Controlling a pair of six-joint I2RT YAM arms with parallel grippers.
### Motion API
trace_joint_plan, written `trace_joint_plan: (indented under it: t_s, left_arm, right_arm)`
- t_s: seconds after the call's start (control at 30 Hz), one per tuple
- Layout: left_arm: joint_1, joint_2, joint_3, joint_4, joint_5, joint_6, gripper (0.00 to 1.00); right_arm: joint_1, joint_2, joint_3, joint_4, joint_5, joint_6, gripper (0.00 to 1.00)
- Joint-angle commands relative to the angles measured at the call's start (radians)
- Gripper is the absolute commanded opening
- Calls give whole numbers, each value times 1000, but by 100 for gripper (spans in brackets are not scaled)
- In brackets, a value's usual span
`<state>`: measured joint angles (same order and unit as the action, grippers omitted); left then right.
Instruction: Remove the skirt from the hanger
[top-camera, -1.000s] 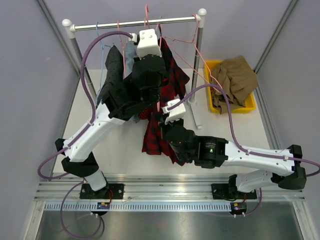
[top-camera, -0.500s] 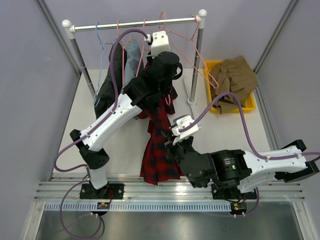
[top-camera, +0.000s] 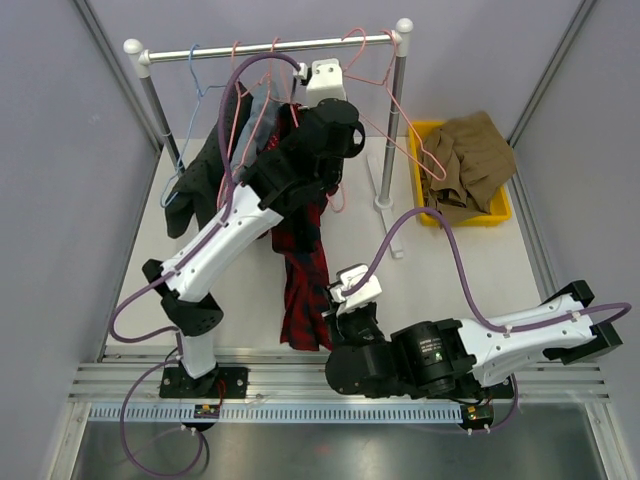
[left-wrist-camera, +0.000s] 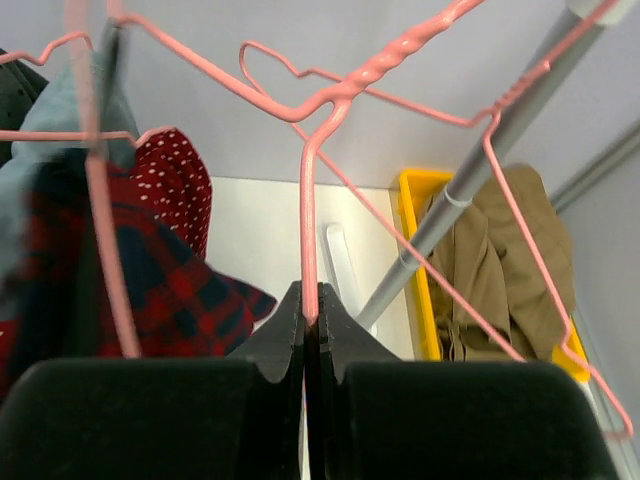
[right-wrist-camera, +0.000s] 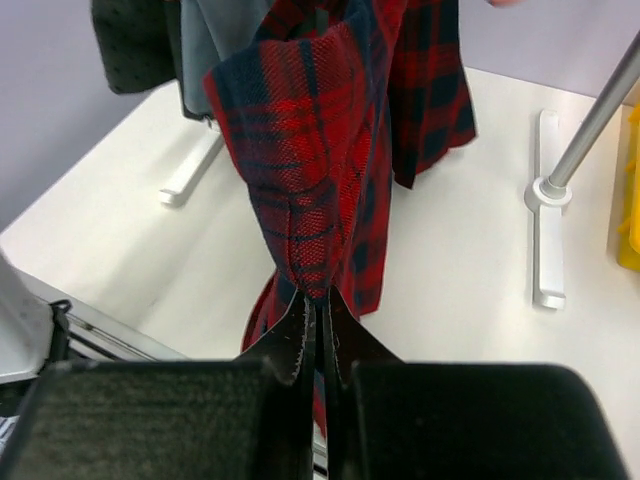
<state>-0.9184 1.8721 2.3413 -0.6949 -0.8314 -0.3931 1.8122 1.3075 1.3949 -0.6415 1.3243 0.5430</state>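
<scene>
The left claw (left-wrist-camera: 312, 318) is clamped on the pink wire hanger (left-wrist-camera: 305, 210), its two dark fingers pressed together around the upright strand just below the twisted neck; whether the hanger's hook sits on the rail (top-camera: 270, 45) cannot be told from these views. The right claw (right-wrist-camera: 318, 303) is shut on a fold of the red-and-navy plaid skirt (right-wrist-camera: 310, 170), pinching the lowest point of a bunched ridge of cloth; the fabric rises from the grip toward the top of the right wrist view.

From above, the skirt runs as a long narrow band from under the left arm's wrist, close to the rail, down to the right arm's wrist over the near part of the desk (top-camera: 440, 265); its lower end hangs just beside that wrist. The skirt's upper part is hidden behind the left arm, so how it sits on the hanger is not visible.

A dark dotted garment (top-camera: 200, 180) and a grey-blue one (top-camera: 262, 105) hang at the left part of the rail; a red cloth with white dots (left-wrist-camera: 170, 180) shows beside the plaid in the left wrist view. Bare pink hangers (top-camera: 405, 130) dangle toward the rail's right end, near the rack's upright post (top-camera: 392, 130). A yellow bin (top-camera: 500, 214) stands at the far right of the desk, well apart from both arms; a brown garment (top-camera: 470, 150) lies heaped in it.
</scene>
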Motion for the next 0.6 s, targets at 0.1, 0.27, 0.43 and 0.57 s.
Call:
trace_joint_plan:
  t_s: [0.1,0.27,0.43,0.57]
  left_arm:
    - [-112,-226,-42,-118,32,36,0]
    - [-227,-335,-115,-305,49,-65,0]
    - [-281,-424,-198,-396,61,-157,0]
    - [-301,-438,-180,-474,90,-207,0]
  right_arm:
    - [-117,-106,-86,64,-37,25,0]
    - [-332,-195,-197,271,-178,-178,0]
    - [-530,-179,-203,342,-284,-291,0]
    - [-666,-108,-174,365,-376,-325,0]
